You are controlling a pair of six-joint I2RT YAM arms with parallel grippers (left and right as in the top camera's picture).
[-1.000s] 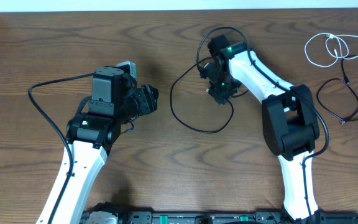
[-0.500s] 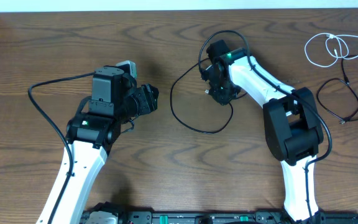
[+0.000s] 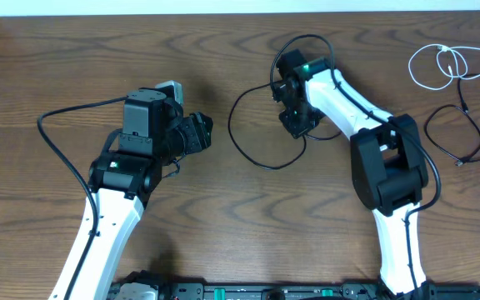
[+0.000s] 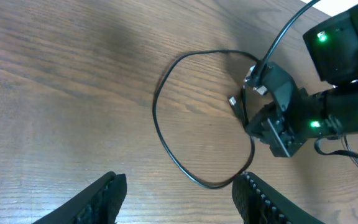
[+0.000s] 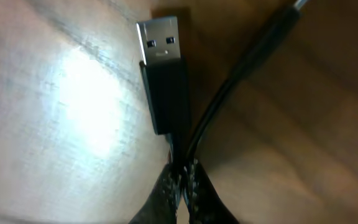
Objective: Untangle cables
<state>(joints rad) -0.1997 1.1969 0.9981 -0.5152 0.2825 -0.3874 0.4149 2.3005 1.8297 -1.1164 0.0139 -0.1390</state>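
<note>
A thin black cable lies in a loose loop on the wooden table, mid-frame in the overhead view. My right gripper is shut on that loop's right side. The right wrist view shows its fingertips pinching the cord just behind a black USB plug. My left gripper hangs open to the left of the loop, holding nothing. In its wrist view the loop curves down between the open fingers. A white cable and another black cable lie apart at the far right.
The left arm's own thick black cable arcs out over the table at the left. The right arm's white links span from the loop toward the front edge. Bare wood lies between the two arms.
The right gripper has shut on the black cable next to its plug. The loop has drawn in a little toward that gripper. The left arm has not moved.
</note>
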